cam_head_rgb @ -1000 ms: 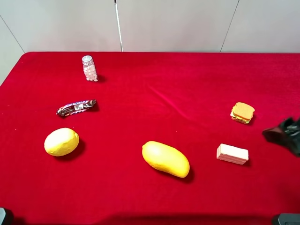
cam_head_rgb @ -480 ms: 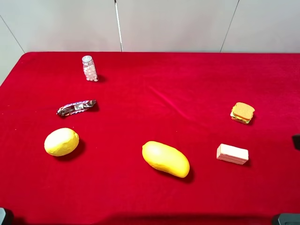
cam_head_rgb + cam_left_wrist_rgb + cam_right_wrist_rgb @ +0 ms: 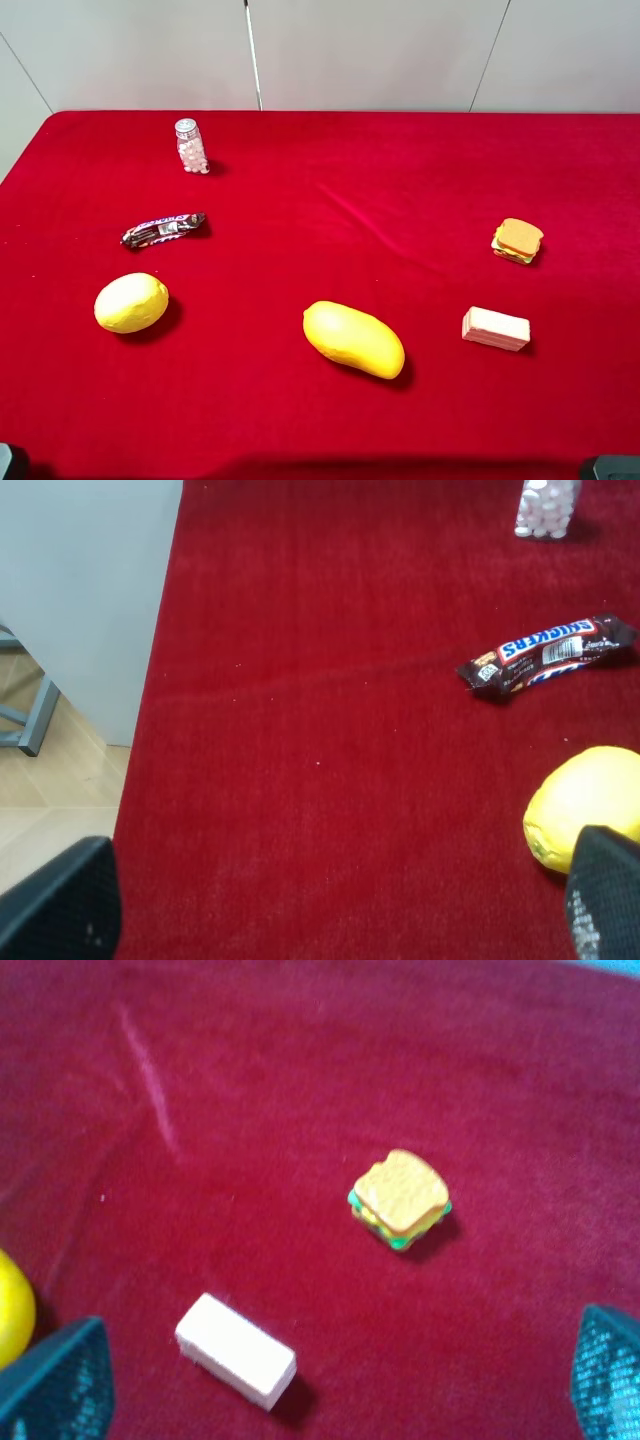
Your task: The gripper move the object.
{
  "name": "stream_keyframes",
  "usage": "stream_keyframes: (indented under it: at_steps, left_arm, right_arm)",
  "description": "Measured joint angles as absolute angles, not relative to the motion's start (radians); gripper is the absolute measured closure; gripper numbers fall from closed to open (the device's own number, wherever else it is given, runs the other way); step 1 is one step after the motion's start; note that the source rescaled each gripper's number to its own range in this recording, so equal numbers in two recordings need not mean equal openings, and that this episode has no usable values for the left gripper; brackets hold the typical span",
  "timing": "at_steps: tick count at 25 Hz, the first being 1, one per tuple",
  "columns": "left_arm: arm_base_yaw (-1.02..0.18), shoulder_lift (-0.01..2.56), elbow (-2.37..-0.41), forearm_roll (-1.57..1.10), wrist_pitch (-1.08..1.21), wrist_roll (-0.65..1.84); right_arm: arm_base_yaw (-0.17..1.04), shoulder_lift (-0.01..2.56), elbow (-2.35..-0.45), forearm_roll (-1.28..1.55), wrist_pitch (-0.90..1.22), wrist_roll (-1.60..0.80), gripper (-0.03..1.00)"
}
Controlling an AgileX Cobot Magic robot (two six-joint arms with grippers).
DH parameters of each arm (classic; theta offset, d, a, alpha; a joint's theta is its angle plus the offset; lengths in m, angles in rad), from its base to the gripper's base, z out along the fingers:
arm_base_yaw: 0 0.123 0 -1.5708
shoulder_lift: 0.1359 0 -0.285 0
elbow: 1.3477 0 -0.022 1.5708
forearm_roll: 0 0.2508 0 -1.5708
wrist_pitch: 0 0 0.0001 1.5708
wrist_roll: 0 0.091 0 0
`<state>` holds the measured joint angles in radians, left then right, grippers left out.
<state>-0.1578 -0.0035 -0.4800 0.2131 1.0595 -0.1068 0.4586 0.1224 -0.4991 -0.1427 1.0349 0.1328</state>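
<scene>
The pink wafer block (image 3: 495,328) was left lying flat on the red tablecloth (image 3: 330,200), at 3 o'clock from the mango (image 3: 353,339). Both grippers' jaws were spread wide, nothing pinched.

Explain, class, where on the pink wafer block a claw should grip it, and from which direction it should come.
Probably from above, closing across the wafer block's two long sides near its middle. It lies flat on the red cloth, long and narrow, so the short width suits the jaws best. Nothing crowds it: the toy sandwich and mango sit well apart. The right claw looks open above it.
</scene>
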Motion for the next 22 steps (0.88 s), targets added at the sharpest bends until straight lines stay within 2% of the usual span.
stream_keyframes:
  at_steps: [4,15,22]
  left_arm:
    - [-0.158,-0.004,-0.48,0.213,1.059,-0.107]
    - [-0.158,-0.004,-0.48,0.213,1.059,-0.107]
    - [-0.158,-0.004,-0.48,0.213,1.059,-0.107]
  right_arm:
    - [0.402,0.072,-0.499,-0.147,1.035,0.136,-0.03]
    - [0.106,-0.006,-0.496,-0.087,1.027,0.044,-0.03]
    - [0.043,-0.006,-0.496,-0.081,1.025,0.031,-0.03]
